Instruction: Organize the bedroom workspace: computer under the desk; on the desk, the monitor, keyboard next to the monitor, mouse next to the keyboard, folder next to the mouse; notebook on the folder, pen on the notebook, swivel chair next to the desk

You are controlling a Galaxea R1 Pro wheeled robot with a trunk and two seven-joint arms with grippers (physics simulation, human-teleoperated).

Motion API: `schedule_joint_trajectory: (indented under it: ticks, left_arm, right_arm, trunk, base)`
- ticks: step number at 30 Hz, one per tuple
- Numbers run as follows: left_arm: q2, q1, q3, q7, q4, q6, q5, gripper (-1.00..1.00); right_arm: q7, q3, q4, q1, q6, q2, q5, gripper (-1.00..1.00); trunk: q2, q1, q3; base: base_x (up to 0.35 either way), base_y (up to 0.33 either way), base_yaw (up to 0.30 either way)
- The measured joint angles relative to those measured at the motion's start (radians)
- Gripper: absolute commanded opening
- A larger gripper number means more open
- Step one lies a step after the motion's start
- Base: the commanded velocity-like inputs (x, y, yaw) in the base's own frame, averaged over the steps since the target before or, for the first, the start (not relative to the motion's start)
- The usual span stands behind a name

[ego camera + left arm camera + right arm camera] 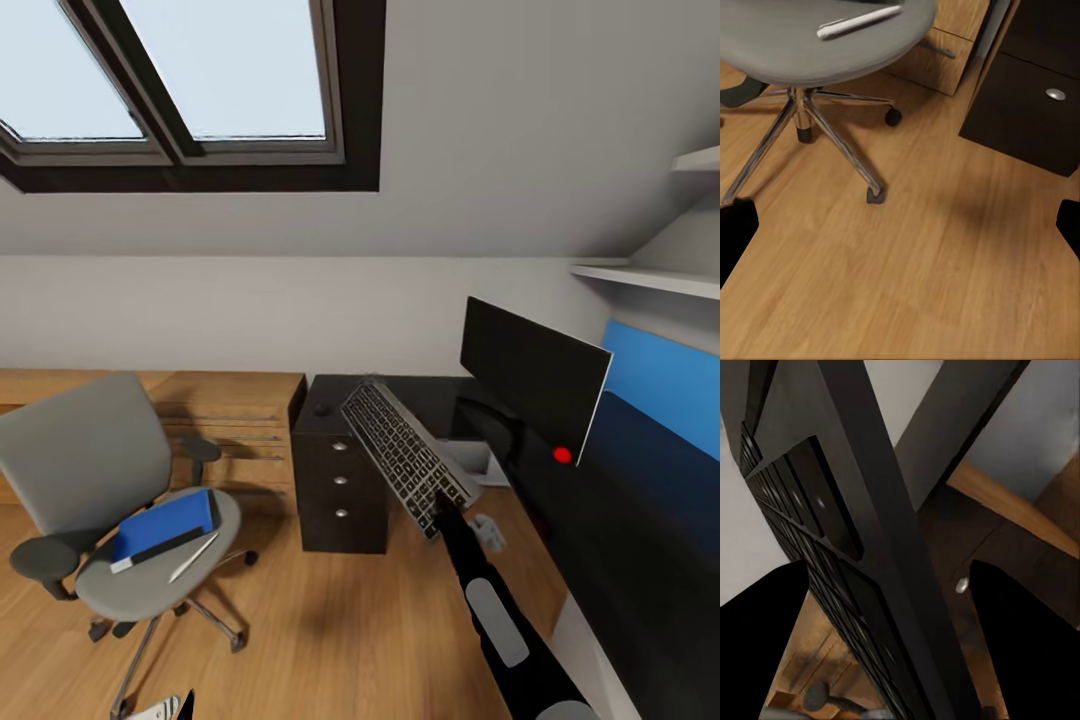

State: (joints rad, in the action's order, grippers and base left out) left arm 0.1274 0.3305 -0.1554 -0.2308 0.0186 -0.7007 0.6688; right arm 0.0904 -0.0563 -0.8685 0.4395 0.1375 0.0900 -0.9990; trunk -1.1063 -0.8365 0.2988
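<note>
My right gripper (441,507) is shut on the near end of the long dark keyboard (403,452), holding it tilted in the air over the black desk (437,398). In the right wrist view the keyboard (832,547) runs between the two dark fingers (765,652). The monitor (530,377) stands on the desk, and the small black mouse (322,409) lies on the drawer-unit end. On the grey swivel chair (95,450) lie the blue folder (165,524) and the pen (193,557). The notebook and the computer are out of view. My left gripper (902,229) hangs open over the floor.
A light wooden dresser (235,420) stands against the wall between the chair and the desk's drawer unit (340,495). The chair's chrome star base (817,120) spreads over the wooden floor (930,285). A blue wall panel (660,385) and white shelves (650,277) sit behind the desk.
</note>
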Motion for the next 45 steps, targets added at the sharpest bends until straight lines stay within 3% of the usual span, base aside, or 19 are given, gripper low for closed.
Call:
schedule_joint_trajectory:
  ticks: [3, 10, 15, 25, 30, 41, 45]
  left_arm:
    - [0.000, 0.000, 0.000, 0.000, 0.000, 0.000, 0.000, 1.00]
    - [0.000, 0.000, 0.000, -0.001, 0.001, -0.001, 0.000, 1.00]
    - [0.000, 0.000, 0.000, -0.001, 0.000, 0.000, 0.000, 1.00]
    - [0.000, 0.000, 0.000, -0.001, 0.001, 0.000, 0.000, 1.00]
    - [-0.001, 0.000, 0.000, -0.001, 0.000, -0.001, 0.000, 1.00]
    - [-0.002, 0.000, 0.000, -0.001, 0.001, -0.001, 0.000, 1.00]
    - [-0.003, 0.000, 0.000, -0.001, 0.001, -0.001, 0.000, 1.00]
  right_arm:
    - [-0.019, 0.001, -0.001, 0.000, 0.032, 0.004, -0.031, -1.00]
    - [-0.028, 0.001, 0.000, 0.000, 0.027, -0.001, -0.323, -1.00]
    - [-0.027, 0.001, 0.000, 0.000, -0.050, -0.003, -0.468, -1.00]
    - [-0.031, 0.003, 0.022, 0.000, -0.113, -0.005, -0.644, -1.00]
    - [-0.031, 0.002, 0.027, 0.000, -0.116, -0.005, -0.690, -1.00]
    - [-0.060, 0.010, 0.043, 0.000, -0.079, -0.005, -0.706, -1.00]
    - [-0.072, 0.045, 0.047, 0.000, -0.061, -0.004, -0.706, -1.00]
  trunk:
    - [0.000, 0.000, 0.000]
    - [0.000, 0.000, 0.000]
    - [0.000, 0.000, 0.000]
    - [0.000, 0.000, 0.000]
    - [0.000, -0.001, 0.000]
    - [0.000, -0.001, 0.000]
    - [0.000, -0.001, 0.000]
  base:
    - [0.335, 0.000, 0.000]
    - [0.334, 0.000, 0.000]
    - [0.334, 0.000, 0.000]
    - [0.295, 0.000, 0.000]
    - [0.080, 0.000, 0.000]
    - [0.009, 0.000, 0.000]
    - [0.000, 0.000, 0.000]
